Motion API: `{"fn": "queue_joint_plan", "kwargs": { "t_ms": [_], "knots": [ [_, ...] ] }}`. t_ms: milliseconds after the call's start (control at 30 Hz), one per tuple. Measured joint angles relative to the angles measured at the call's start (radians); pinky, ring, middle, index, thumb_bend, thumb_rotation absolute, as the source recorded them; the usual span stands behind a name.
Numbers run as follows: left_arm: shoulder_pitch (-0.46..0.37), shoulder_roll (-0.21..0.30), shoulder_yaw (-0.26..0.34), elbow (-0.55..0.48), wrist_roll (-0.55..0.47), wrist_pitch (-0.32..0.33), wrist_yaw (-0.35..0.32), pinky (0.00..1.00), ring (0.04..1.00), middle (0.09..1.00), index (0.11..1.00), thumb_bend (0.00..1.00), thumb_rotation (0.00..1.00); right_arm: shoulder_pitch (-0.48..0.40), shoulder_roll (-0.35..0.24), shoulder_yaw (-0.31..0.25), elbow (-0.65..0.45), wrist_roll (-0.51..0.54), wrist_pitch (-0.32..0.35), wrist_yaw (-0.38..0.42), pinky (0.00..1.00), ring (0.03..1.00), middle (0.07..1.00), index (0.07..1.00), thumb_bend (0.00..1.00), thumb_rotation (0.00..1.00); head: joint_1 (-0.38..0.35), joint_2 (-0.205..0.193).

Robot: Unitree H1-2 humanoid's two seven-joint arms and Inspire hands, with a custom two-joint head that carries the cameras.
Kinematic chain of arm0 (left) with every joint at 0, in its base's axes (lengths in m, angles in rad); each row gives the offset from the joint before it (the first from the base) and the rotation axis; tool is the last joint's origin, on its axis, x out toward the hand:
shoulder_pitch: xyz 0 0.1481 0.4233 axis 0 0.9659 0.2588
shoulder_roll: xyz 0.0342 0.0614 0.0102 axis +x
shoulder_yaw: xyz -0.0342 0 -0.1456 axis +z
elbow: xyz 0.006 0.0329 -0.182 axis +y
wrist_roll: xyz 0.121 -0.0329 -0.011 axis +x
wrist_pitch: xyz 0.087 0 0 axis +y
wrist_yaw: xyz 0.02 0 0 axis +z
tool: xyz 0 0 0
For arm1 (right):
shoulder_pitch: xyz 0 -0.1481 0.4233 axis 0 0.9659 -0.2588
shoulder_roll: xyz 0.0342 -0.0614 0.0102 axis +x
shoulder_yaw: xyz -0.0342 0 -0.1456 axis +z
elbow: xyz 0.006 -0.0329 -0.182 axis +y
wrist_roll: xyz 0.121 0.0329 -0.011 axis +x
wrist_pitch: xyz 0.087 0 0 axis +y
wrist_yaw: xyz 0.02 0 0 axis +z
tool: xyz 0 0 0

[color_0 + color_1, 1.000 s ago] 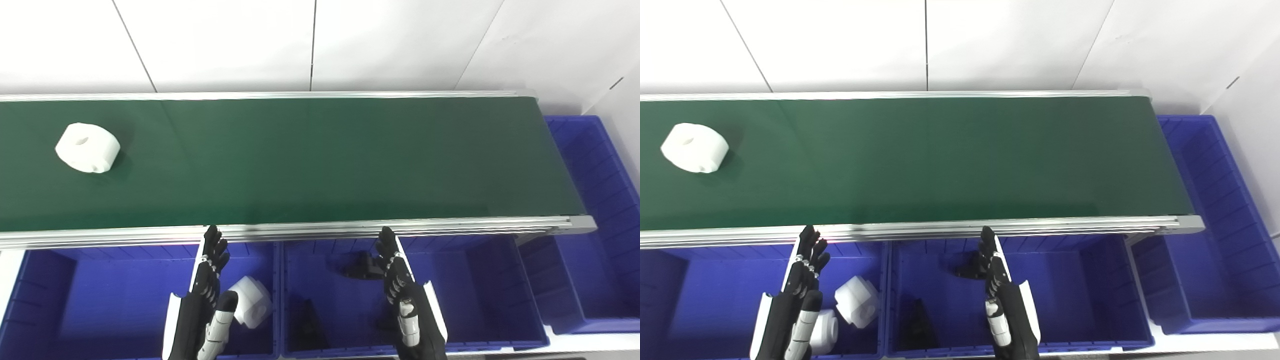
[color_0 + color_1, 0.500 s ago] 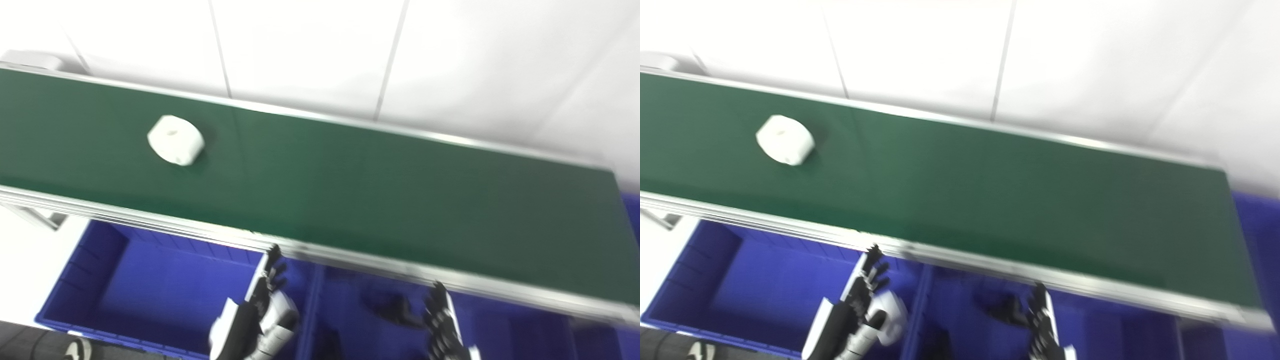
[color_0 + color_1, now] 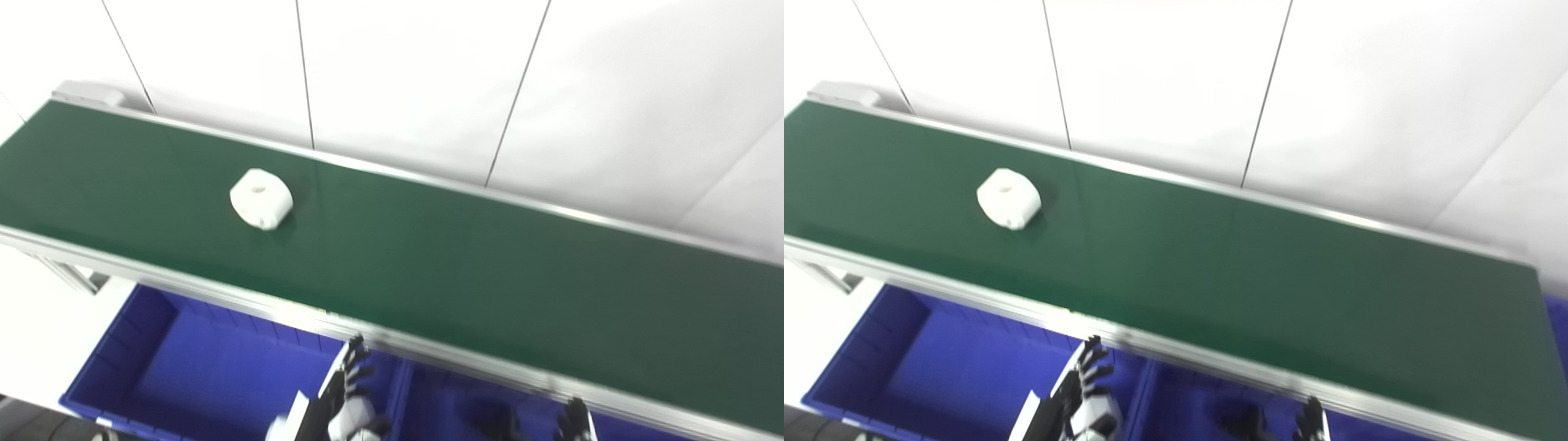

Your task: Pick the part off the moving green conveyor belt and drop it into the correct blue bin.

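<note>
Left eye view: the green conveyor belt (image 3: 429, 269) runs slantwise across the frame, from upper left down toward lower right, edged by a silver rail (image 3: 257, 301) on its near side. The white part (image 3: 261, 198), a rounded block with a hole in its top face, lies on the belt well up and to the left of the left hand (image 3: 343, 398), beyond the rail. That hand pokes up from the bottom edge over the blue bins, just short of the rail; its dark fingers (image 3: 355, 358) are spread apart and hold nothing. A white shape sits low against it, too blurred to name. The left blue bin (image 3: 122, 361) opens to the left of this hand. Of the right hand (image 3: 577, 422) only dark fingertips show at the bottom edge, to the right of the left hand, so whether it is spread or closed cannot be told. A dark shape (image 3: 493, 419) lies in the bin between the two hands, blurred.

Right eye view: the same scene sits a little leftward. The part (image 3: 1009, 198) rests on the belt (image 3: 1213, 269), up and left of the left hand (image 3: 1078, 401), whose fingers (image 3: 1093, 355) fan out free of anything. The right hand (image 3: 1312, 422) shows only fingertips just below the rail (image 3: 1176, 352); its state cannot be told. White wall panels (image 3: 1164, 86) rise beyond the belt.
</note>
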Motion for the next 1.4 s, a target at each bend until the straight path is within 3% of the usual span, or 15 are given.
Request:
{"fn": "queue_joint_plan", "kwargs": {
  "t_ms": [300,500,567,600,667,833,900,1000,1133,1200,1333,1400],
  "knots": [
    [-0.020,0.024,-0.036,0.007,0.010,-0.001,0.038,0.68,0.843,0.910,0.943,0.71,0.69,-0.020,0.002,-0.015,0.029,0.019,-0.004,0.028,1.00,1.000,1.000,1.000,0.87,1.00,0.028,-0.026],
    [-0.037,0.108,-0.136,-0.127,0.133,-0.008,0.165,0.59,0.802,0.892,0.948,0.74,0.71,-0.020,0.013,-0.017,0.033,0.019,-0.005,0.038,1.00,1.000,1.000,1.000,0.87,1.00,0.019,-0.023],
    [-0.053,0.130,-0.160,-0.173,0.188,-0.008,0.211,0.56,0.790,0.872,0.916,0.82,0.64,-0.019,0.015,-0.017,0.032,0.017,-0.005,0.039,1.00,1.000,1.000,1.000,0.87,1.00,0.015,-0.020],
    [-0.065,0.136,-0.162,-0.194,0.208,-0.010,0.224,0.56,0.794,0.869,0.913,0.91,0.58,-0.019,0.016,-0.016,0.032,0.016,-0.005,0.040,1.00,1.000,1.000,1.000,0.88,1.00,0.012,-0.018],
    [-0.113,0.136,-0.150,-0.242,0.207,-0.010,0.220,0.55,0.793,0.866,0.901,0.94,0.54,-0.018,0.020,-0.016,0.030,0.017,-0.005,0.041,1.00,1.000,1.000,1.000,0.88,1.00,0.011,-0.015],
    [-0.316,0.145,-0.004,-0.330,0.204,-0.010,0.184,0.58,0.804,0.868,0.893,0.97,0.52,-0.018,0.033,-0.015,0.029,0.017,-0.005,0.043,1.00,1.000,1.000,1.000,0.89,1.00,0.008,-0.017],
    [-0.393,0.178,0.047,-0.353,0.208,0.002,0.135,0.58,0.795,0.871,0.889,0.99,0.48,-0.017,0.036,-0.015,0.029,0.016,-0.005,0.042,1.00,1.000,1.000,1.000,0.89,1.00,0.006,-0.018],
    [-0.474,0.239,0.090,-0.373,0.209,0.055,0.033,0.63,0.854,0.911,0.905,1.00,0.42,-0.015,0.042,-0.015,0.029,0.011,-0.005,0.042,1.00,1.000,1.000,1.000,0.89,1.00,0.003,-0.017],
    [-0.584,0.332,0.137,-0.387,0.305,0.133,-0.115,0.92,0.963,0.982,0.955,0.95,0.32,-0.016,0.052,-0.013,0.028,0.002,-0.005,0.041,1.00,1.000,1.000,1.000,0.88,1.00,-0.008,-0.011],
    [-0.670,0.397,0.164,-0.379,0.365,0.168,-0.195,0.95,0.964,0.975,0.950,0.97,0.30,-0.016,0.055,-0.009,0.021,0.004,-0.005,0.043,1.00,1.000,1.000,1.000,0.88,1.00,-0.009,-0.011],
    [-0.810,0.465,0.186,-0.307,0.419,0.173,-0.245,0.97,0.982,0.976,0.951,1.00,0.30,-0.015,0.057,-0.009,0.020,0.009,-0.005,0.043,1.00,1.000,1.000,1.000,0.89,1.00,-0.012,-0.008],
    [-0.842,0.482,0.183,-0.271,0.440,0.171,-0.267,0.98,0.994,0.990,0.955,1.00,0.30,-0.015,0.057,-0.009,0.020,0.010,-0.005,0.043,1.00,1.000,1.000,1.000,0.88,1.00,-0.014,-0.003]
  ]
}}
